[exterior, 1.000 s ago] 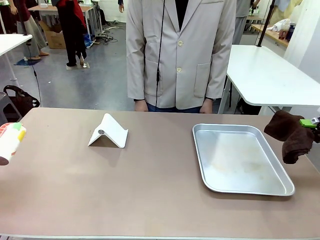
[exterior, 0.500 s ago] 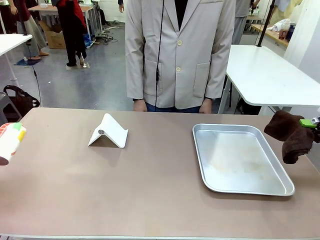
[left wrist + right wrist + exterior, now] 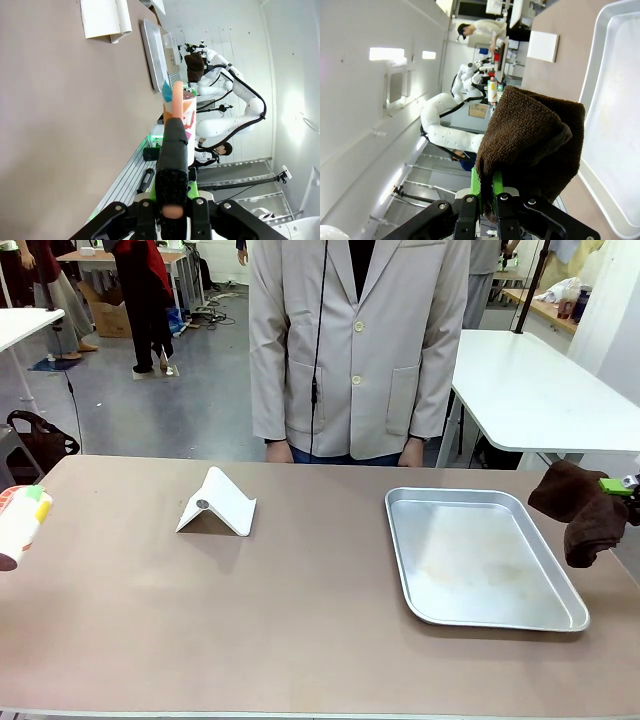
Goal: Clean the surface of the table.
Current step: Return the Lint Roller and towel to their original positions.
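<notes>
Right hand: our right hand [image 3: 622,485] hangs just off the table's right end, clenched on a brown cloth [image 3: 580,512] that droops below it.
Left hand: our left hand [image 3: 172,150] sits at the table's left end, clamped on the handle of a white lint roller with coloured print.
Table: the table [image 3: 300,630] spreads inward from both hands, its long axis running from one hand to the other.
Nearer arm: we judge the cloth hand the one to wipe; bare top lies inward of it, beyond the metal tray [image 3: 482,558].
Obstacles: the tray lies just inward of the right hand; a folded white stand [image 3: 217,503] sits toward the left hand's side, nearer the far edge.
Open room: the widest bare stretch runs along the near edge, between tray and lint roller.
Far edge: a person [image 3: 360,350] stands there, hands [image 3: 283,451] low.
</notes>
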Controlling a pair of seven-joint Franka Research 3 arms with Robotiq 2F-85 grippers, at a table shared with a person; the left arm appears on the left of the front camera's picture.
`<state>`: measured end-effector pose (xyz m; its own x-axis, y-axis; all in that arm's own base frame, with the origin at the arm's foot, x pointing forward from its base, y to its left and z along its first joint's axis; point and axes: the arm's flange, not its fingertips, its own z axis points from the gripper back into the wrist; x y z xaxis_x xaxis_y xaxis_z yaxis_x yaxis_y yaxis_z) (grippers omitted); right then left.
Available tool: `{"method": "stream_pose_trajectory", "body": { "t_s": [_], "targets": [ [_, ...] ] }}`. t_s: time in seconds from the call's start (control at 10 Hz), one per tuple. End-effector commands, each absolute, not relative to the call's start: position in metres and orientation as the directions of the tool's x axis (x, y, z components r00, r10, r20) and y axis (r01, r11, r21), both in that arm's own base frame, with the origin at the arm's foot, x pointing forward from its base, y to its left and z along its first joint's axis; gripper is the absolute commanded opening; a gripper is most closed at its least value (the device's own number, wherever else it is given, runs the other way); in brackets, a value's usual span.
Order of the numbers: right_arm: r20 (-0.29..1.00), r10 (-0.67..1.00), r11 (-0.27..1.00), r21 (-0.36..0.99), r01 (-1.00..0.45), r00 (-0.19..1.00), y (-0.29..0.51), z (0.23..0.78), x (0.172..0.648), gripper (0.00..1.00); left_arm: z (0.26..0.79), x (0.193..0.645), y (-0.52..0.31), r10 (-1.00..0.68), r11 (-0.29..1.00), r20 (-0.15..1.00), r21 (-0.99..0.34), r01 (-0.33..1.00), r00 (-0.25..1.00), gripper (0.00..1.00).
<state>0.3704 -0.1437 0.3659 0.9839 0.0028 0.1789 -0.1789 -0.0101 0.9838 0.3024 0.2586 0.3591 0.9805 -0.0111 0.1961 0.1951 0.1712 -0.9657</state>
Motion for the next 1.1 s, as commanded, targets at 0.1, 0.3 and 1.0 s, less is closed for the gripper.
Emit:
{"method": "stream_pose_trajectory", "body": {
  "t_s": [0.1,0.3,1.0],
  "targets": [
    [0.175,0.038,0.016,0.984,-0.176,0.984,-0.130,0.379,0.371,0.11,0.390,0.301,0.248,-0.042,0.253,0.144,-0.956,0.150,0.989,0.22],
    [0.206,0.172,0.111,0.968,-0.226,0.963,-0.075,0.416,0.390,0.11,0.448,0.317,0.210,-0.125,0.358,0.091,-0.925,0.131,0.988,0.22],
    [0.236,0.215,0.392,0.868,-0.305,0.948,0.145,0.423,0.451,0.11,0.553,0.416,0.006,-0.039,0.680,0.158,-0.719,0.142,0.987,0.22]
  ]
}}
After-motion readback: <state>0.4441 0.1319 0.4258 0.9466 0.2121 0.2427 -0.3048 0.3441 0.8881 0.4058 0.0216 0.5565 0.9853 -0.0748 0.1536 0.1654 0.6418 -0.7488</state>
